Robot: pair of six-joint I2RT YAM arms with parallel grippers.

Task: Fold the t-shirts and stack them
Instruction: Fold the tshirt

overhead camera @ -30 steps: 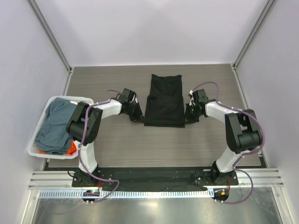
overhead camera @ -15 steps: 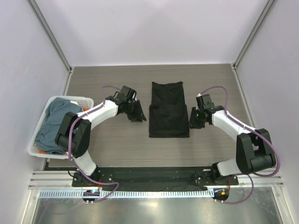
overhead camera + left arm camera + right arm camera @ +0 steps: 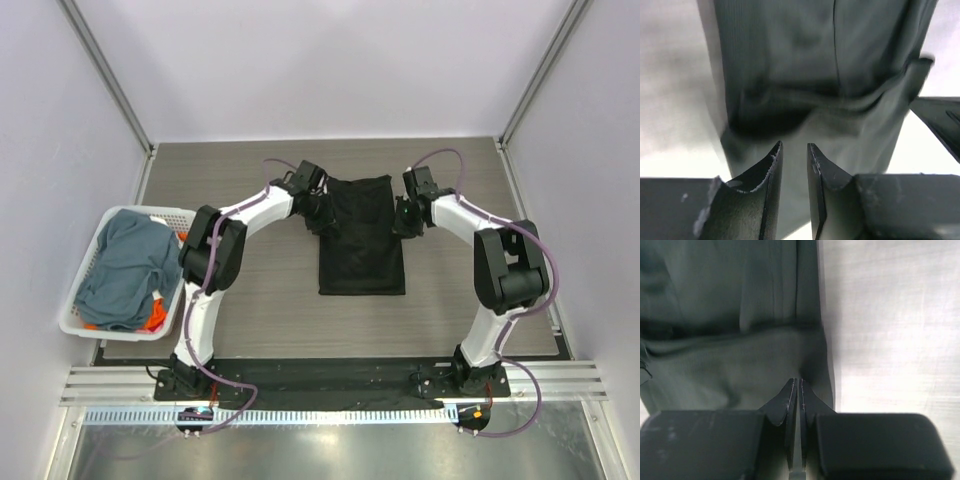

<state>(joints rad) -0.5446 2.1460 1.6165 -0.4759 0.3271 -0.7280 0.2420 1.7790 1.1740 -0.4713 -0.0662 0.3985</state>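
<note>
black t-shirt: long axis toward table far edge
left gripper: shirt's far-left edge, ajar, empty
right gripper: far-right edge, clenched; hold unclear

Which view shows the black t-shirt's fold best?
Top external: nearly the whole black t-shirt shows, folded to a narrow strip lying flat on the table. Both wrist views catch only part of its cloth and edges.

There were two robot arms, one black shirt right of one basket, and one grey-blue shirt and one orange shirt inside the basket.
</note>
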